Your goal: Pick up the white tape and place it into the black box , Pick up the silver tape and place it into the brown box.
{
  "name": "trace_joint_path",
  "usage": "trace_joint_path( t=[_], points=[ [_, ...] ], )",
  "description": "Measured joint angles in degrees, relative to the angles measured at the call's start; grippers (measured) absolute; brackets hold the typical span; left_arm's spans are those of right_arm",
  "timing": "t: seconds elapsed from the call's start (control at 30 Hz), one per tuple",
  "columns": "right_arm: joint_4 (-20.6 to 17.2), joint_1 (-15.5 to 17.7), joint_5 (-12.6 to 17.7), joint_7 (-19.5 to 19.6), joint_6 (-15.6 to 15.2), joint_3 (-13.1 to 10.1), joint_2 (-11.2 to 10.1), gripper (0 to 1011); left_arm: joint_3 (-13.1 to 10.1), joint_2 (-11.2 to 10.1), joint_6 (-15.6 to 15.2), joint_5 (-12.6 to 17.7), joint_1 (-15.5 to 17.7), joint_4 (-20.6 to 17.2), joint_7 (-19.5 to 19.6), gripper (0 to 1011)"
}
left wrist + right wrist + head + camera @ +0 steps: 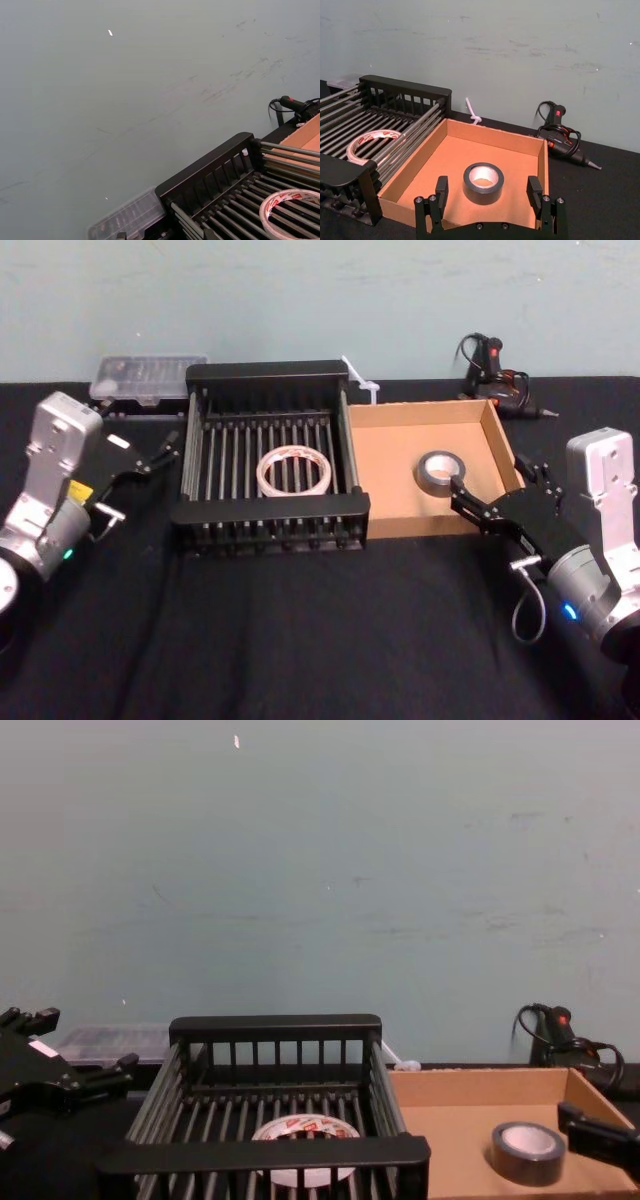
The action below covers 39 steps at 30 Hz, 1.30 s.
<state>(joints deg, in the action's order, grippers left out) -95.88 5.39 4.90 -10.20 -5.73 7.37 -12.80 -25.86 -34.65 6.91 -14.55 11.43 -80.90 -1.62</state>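
Clear case back-left; glue gun back-right.

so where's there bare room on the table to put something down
The widest free patch is the black cloth in front of the black box and brown box, between the left tool and right tool. It's crowded behind: a clear case and a glue gun.
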Motion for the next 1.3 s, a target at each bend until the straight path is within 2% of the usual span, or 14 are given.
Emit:
trace_joint_path(
  t=[1.3],
  points=[
    [0.41,-0.26,0.19,-0.24,-0.02,0.03,-0.01,1002,0.0,0.0,0.0,0.0,0.0,0.0,0.0,1001]
  ],
)
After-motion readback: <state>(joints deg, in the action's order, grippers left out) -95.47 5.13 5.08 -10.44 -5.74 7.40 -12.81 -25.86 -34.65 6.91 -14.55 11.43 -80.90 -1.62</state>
